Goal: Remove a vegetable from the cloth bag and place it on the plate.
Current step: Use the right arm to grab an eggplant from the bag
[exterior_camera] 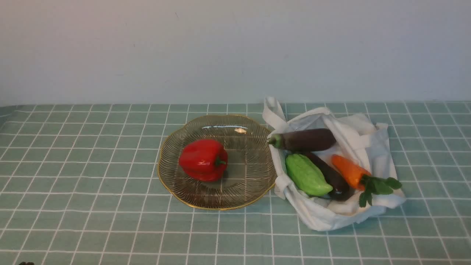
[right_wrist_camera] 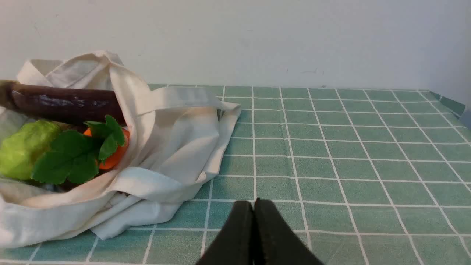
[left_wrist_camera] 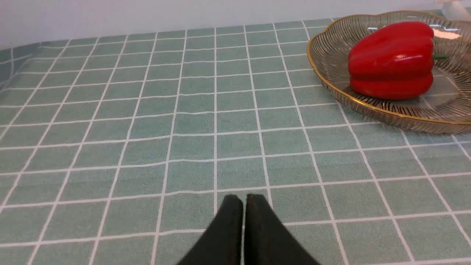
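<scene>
The matte purple-brown eggplant (exterior_camera: 303, 139) with a green stem cap lies across the far side of the open white cloth bag (exterior_camera: 362, 136); it also shows in the right wrist view (right_wrist_camera: 66, 104). The ribbed glass plate with a gold rim (exterior_camera: 176, 191) sits left of the bag and holds a red pepper (exterior_camera: 203, 159). My left gripper (left_wrist_camera: 243, 198) is shut and empty, low over the cloth, short of the plate (left_wrist_camera: 331, 84). My right gripper (right_wrist_camera: 254, 203) is shut and empty, beside the bag (right_wrist_camera: 173, 154). Neither gripper shows in the front view.
In the bag lie a light green bumpy gourd (exterior_camera: 307, 175), a slim glossy near-black eggplant (exterior_camera: 329, 176) and an orange carrot with green leaves (exterior_camera: 349, 171). A green checked cloth (exterior_camera: 92, 206) covers the table. A pale wall stands behind.
</scene>
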